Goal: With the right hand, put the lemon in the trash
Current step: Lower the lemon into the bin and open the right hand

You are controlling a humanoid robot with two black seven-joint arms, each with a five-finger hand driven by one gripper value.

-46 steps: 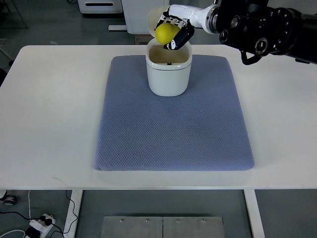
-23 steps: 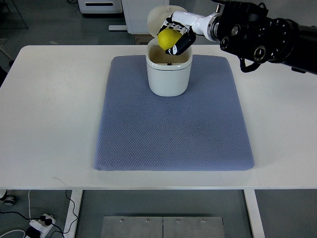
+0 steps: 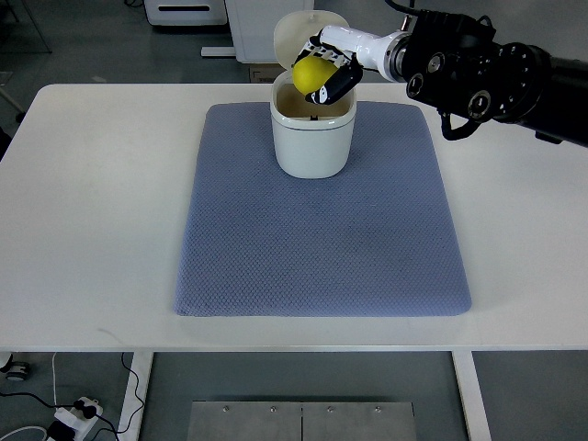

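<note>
Lemon [image 3: 310, 73] is held in the right hand [image 3: 324, 70], whose fingers [image 3: 337, 81] are curled closely around the yellow fruit, with the dark fingertips on its lower right side. The fruit is seen above the far part of the opening of the white trash bin [image 3: 312, 138], and the hinged lid [image 3: 292, 32] of the bin stands open behind it. The bin is placed on the blue-grey mat [image 3: 322, 230], near the middle of the far edge of the mat, and the mat covers the centre of the white surface [image 3: 92, 202]. The right arm [image 3: 478, 69] is brought in from the far right corner of the surface. The left arm is not seen.

The step in hand is judged to be the release over the bin. To do it well, the hand should be moved a little toward the near side, so that the lemon is centred above the opening and not above the far rim or the lid hinge. It may also be lowered slightly, so that a bounce out of the bin is avoided. The fingers should then be opened together and widely, so that the fruit is not rolled sideways. The bin should not be touched, because it looks light and could be pushed or tipped.
</note>
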